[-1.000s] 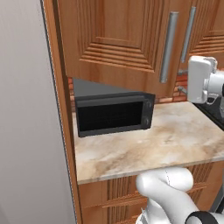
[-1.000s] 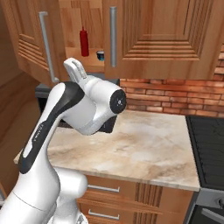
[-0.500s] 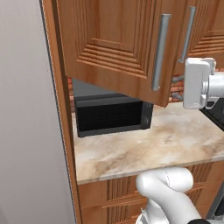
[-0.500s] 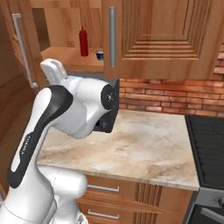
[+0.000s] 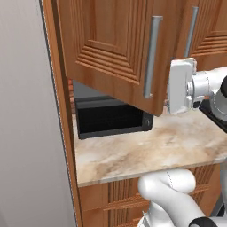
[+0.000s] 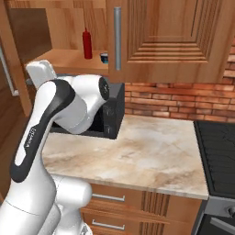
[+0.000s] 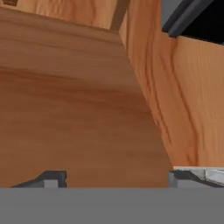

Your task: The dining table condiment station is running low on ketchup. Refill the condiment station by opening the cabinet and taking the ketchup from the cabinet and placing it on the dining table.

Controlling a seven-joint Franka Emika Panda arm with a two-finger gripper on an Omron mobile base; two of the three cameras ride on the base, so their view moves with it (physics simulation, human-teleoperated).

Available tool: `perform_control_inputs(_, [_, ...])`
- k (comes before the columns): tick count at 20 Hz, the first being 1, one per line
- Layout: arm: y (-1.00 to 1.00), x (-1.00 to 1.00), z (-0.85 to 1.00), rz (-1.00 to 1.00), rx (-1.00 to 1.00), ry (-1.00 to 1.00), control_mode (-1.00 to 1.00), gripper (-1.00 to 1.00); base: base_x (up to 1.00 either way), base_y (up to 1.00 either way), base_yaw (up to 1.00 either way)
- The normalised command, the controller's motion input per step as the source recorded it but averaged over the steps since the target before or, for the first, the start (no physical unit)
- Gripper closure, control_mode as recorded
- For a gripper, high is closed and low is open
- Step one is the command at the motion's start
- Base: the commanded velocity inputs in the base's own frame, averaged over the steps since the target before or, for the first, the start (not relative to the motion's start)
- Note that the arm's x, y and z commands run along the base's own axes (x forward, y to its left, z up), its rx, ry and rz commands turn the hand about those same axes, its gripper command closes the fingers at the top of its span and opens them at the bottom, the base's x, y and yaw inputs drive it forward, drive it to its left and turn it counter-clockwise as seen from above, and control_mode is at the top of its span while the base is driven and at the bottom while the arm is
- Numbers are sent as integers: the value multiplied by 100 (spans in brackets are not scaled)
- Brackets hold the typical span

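Observation:
The cabinet (image 6: 170,36) hangs above the counter with its left door (image 5: 111,48) swung wide open and its right door shut. Inside, the ketchup (image 6: 86,44), a slim red bottle, stands upright on the light wood shelf (image 6: 64,59). My white hand (image 5: 179,86) sits just past the open door's free edge, below and to the right of its grey bar handle (image 5: 150,57). In the hand view my gripper (image 7: 118,179) is open, fingertips (image 7: 52,178) wide apart with nothing between them, close against reddish wood. The dining table is out of view.
A black microwave (image 5: 111,117) stands on the marble counter (image 6: 151,156) under the cabinet. A small dark object (image 6: 104,57) sits on the shelf beside the bottle. A black stove (image 6: 215,151) adjoins the counter on the right, and a grey wall panel (image 5: 31,133) on the left.
The left cabinet door has swung much further open toward the cameras. My hand has moved left with it and sits slightly lower.

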Motion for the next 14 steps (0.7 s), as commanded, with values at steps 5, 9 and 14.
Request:
perform_control_inputs(5, [100,41,-44,18,0,4,-100,-100,0,0,0])
perform_control_inputs(9, [100,41,-32,15,0,1,-100,-100,0,0,0])
perform_control_inputs(14, [100,-6,-2,5,-6,0,-100,-100,0,0,0])
